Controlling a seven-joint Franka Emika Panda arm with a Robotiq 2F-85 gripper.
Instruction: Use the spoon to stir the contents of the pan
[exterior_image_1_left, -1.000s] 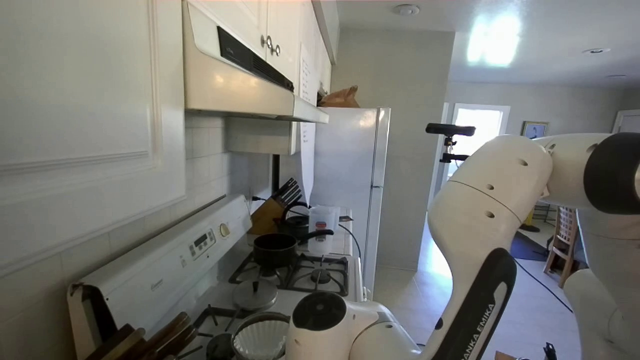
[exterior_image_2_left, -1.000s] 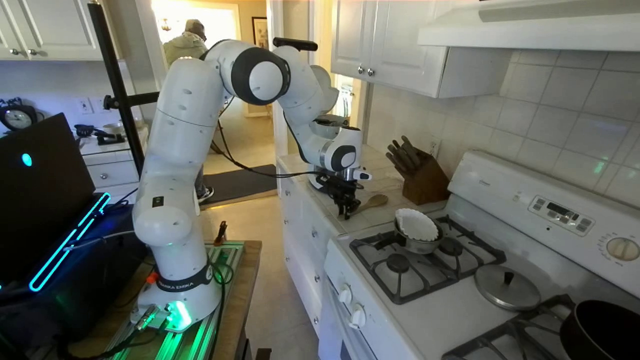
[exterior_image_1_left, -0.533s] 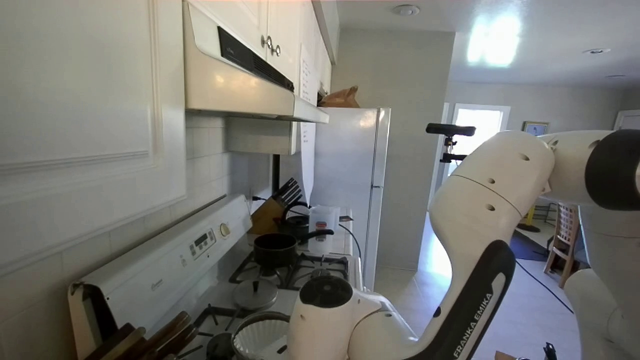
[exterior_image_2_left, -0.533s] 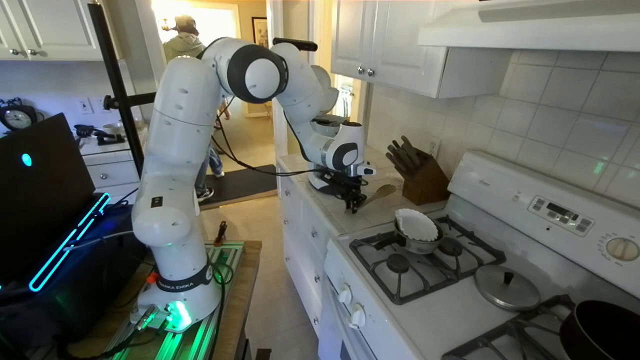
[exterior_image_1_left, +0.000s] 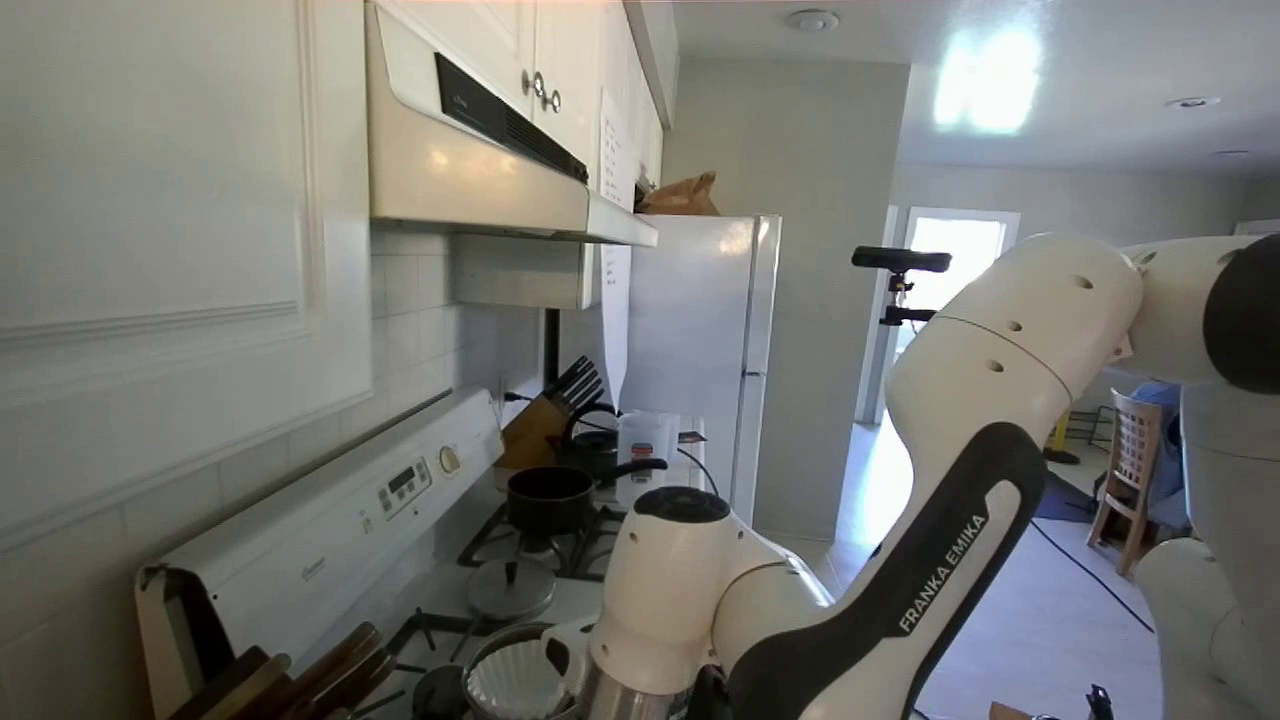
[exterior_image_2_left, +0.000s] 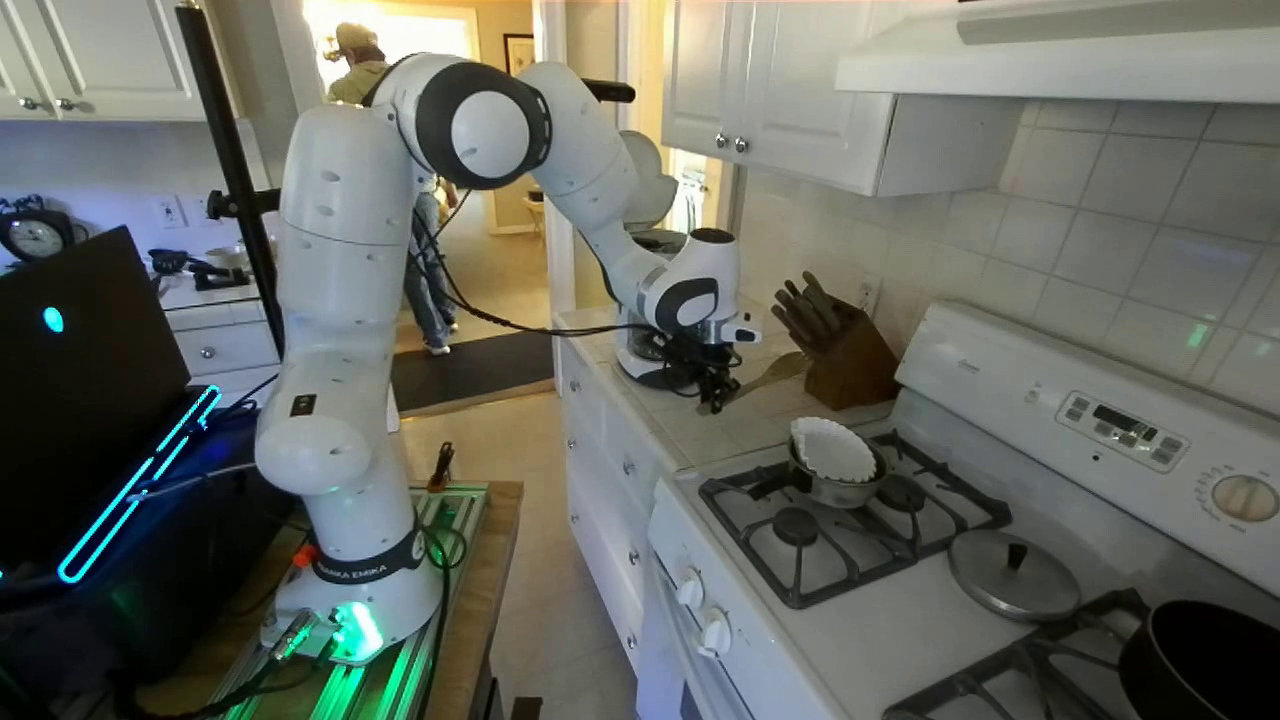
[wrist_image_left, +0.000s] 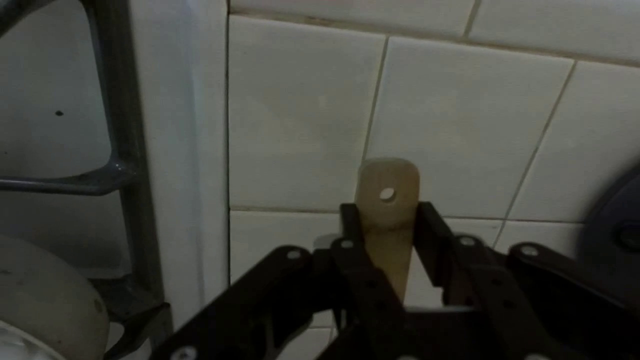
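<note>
The wooden spoon is held above the tiled counter, with its bowl pointing toward the knife block. In the wrist view its flat handle end with a hole sits between my two fingertips. My gripper is shut on the handle, touching both sides. In an exterior view the gripper hangs over the counter beside the stove; the spoon's bowl is outside the wrist view. The pan, with a white fluted lining, stands on the near burner grate. It also shows in an exterior view and in the wrist view.
A knife block stands on the counter close to the spoon's bowl. A metal lid and a black pot are on the stove. A dark round base is at the wrist view's right. Wall cabinets hang above.
My gripper has moved up and toward the wall side with the spoon, whose bowl has come closer to the knife block. The pan has not moved. A person in the background has moved.
</note>
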